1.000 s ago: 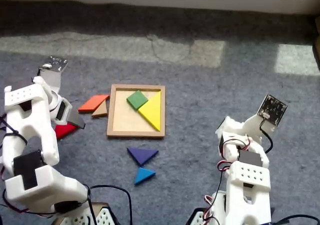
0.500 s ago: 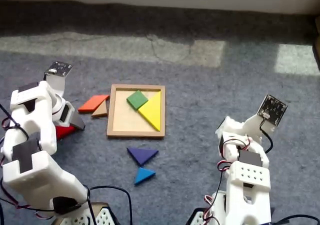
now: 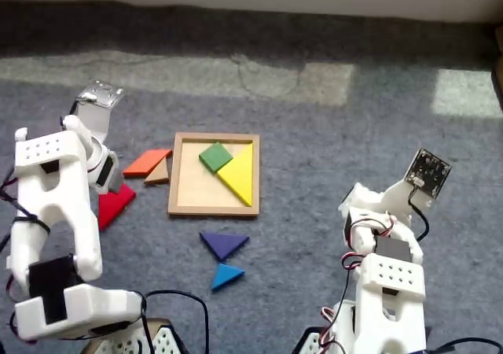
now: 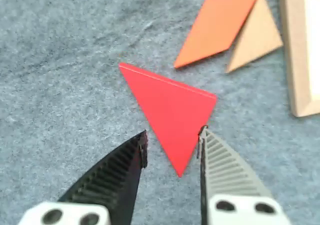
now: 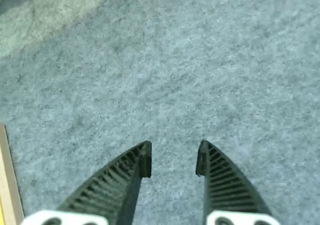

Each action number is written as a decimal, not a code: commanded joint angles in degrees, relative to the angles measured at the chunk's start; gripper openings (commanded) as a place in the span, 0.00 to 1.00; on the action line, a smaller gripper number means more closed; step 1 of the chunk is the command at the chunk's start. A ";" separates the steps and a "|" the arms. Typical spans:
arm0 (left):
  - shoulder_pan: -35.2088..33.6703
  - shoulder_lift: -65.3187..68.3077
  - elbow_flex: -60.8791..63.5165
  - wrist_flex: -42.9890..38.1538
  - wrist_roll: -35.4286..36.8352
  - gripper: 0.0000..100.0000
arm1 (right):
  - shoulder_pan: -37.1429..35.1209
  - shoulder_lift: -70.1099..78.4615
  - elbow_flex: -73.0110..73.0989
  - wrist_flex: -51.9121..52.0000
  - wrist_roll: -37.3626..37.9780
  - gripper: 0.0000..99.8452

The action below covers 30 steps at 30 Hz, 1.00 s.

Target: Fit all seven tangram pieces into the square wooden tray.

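Both spread apart: left gripper (image 4: 173,135) straddles red triangle (image 4: 170,102), right gripper (image 5: 174,150) above carpet (image 5: 200,60)

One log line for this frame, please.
left gripper: open, astride red triangle | right gripper: open, over carpet | tray: holds green square, yellow triangle

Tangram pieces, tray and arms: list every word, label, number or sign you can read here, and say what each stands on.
No text can be read.
The square wooden tray, the red triangle, the orange parallelogram and the tan wooden triangle are all plain.
Any marking on the dark circuit board at the right arm's wrist is too small to read.
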<state>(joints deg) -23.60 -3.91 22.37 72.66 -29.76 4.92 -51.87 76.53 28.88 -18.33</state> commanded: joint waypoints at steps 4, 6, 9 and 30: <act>7.87 -12.97 -0.22 7.12 6.07 0.17 | -0.40 -0.92 -0.48 -1.63 0.62 0.16; 8.66 -14.11 -0.22 7.30 6.95 0.17 | -0.40 -0.92 -0.40 -1.63 0.62 0.16; 8.57 -13.49 -0.22 7.12 8.79 0.18 | -0.40 -1.01 -0.31 -1.63 0.62 0.16; -3.30 12.62 4.26 -15.82 9.05 0.33 | -0.40 -0.92 -0.31 -1.63 0.62 0.16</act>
<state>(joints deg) -27.65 7.69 29.14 58.42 -21.41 4.92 -51.87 76.53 28.88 -18.33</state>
